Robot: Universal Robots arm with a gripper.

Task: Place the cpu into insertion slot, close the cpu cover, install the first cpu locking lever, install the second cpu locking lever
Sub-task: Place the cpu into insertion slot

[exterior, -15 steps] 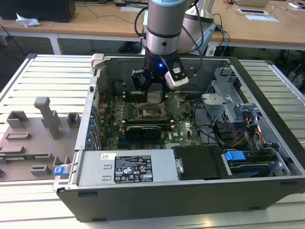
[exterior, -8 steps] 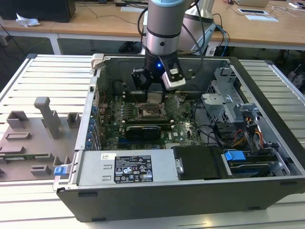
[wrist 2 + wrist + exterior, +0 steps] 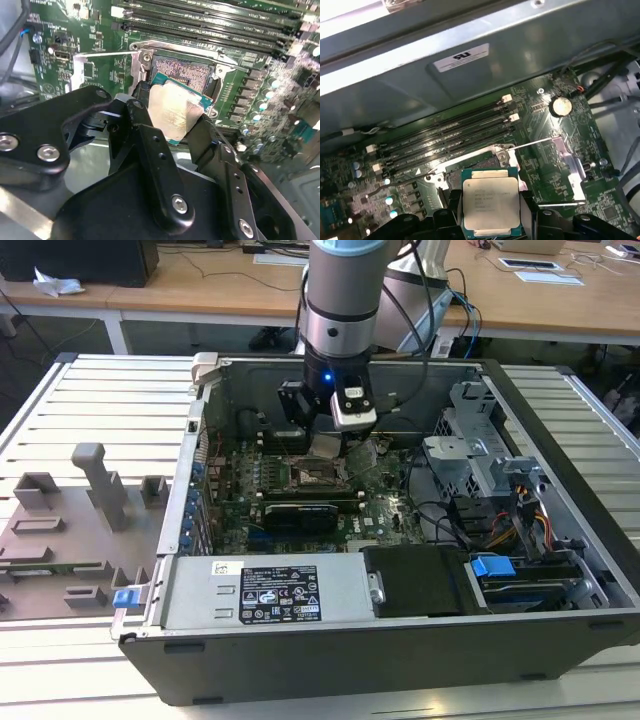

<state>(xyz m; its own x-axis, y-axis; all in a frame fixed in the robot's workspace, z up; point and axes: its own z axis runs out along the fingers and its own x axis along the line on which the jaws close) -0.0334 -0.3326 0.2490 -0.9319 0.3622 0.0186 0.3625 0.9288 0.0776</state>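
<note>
My gripper point(image 3: 170, 120) is shut on the cpu point(image 3: 175, 112), a flat square chip with a dull silver top and a green edge, held by two opposite sides. In both wrist views the chip hangs tilted just above the insertion slot point(image 3: 186, 71), whose dark centre lies uncovered inside a silver rim. In the first wrist view the cpu point(image 3: 490, 200) sits between the black fingers point(image 3: 454, 212), with the slot point(image 3: 470, 165) beyond it. The cpu cover point(image 3: 566, 156) stands swung open beside the slot. In the exterior view my gripper point(image 3: 326, 448) hovers over the slot point(image 3: 318, 476) in the open computer case.
Long black memory slots point(image 3: 445, 135) run beside the socket. Thin wire levers point(image 3: 112, 53) stick out from the socket's corners. The case wall point(image 3: 330, 660), a silver-grey power supply box point(image 3: 415, 580), drive cages and cables point(image 3: 510, 510) surround the board. A grey fixture tray point(image 3: 70, 530) lies outside the case.
</note>
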